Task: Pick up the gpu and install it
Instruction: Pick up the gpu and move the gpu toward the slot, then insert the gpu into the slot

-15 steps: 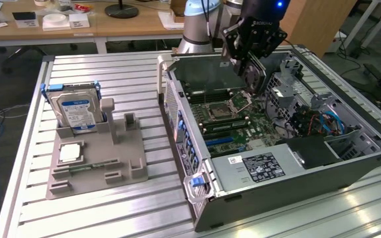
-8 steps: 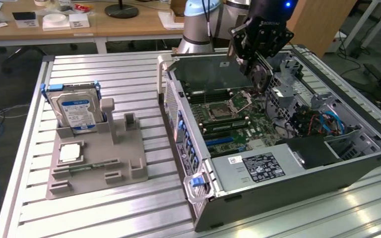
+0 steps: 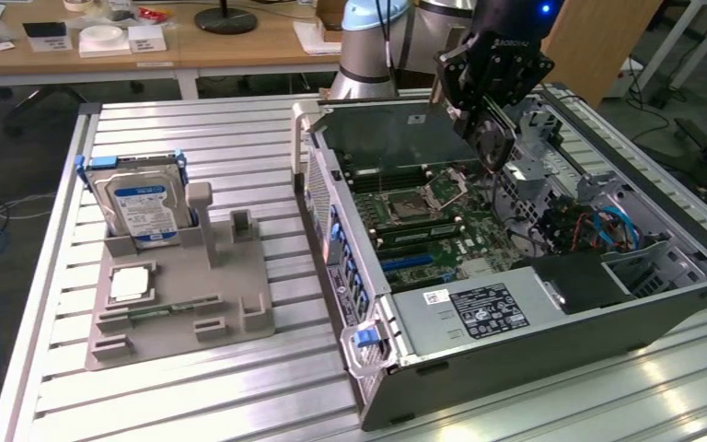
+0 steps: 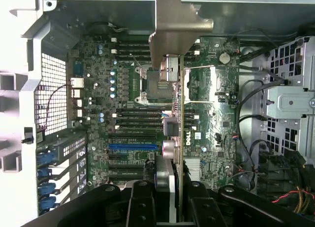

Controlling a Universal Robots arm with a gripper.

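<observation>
My gripper [image 3: 486, 115] hangs over the open computer case [image 3: 329, 184], shut on the gpu [image 3: 492, 140], which points down toward the motherboard [image 3: 422, 221]. In the wrist view the gpu [image 4: 180, 113] is seen edge-on between my black fingers [image 4: 140, 202]. Its grey metal end bracket [image 4: 174, 25] is at the far end, over the case's far wall. The card is above the board, beside the blue slot [image 4: 133, 146], and I cannot tell whether it touches anything.
A grey fixture [image 3: 249, 304] on the slatted table holds a silver hard drive [image 3: 144, 198], a processor [image 3: 129, 284] and a thin memory stick [image 3: 163, 311]. Inside the case are a power supply [image 3: 482, 308], a drive cage [image 3: 538, 175] and loose cables [image 3: 606, 226].
</observation>
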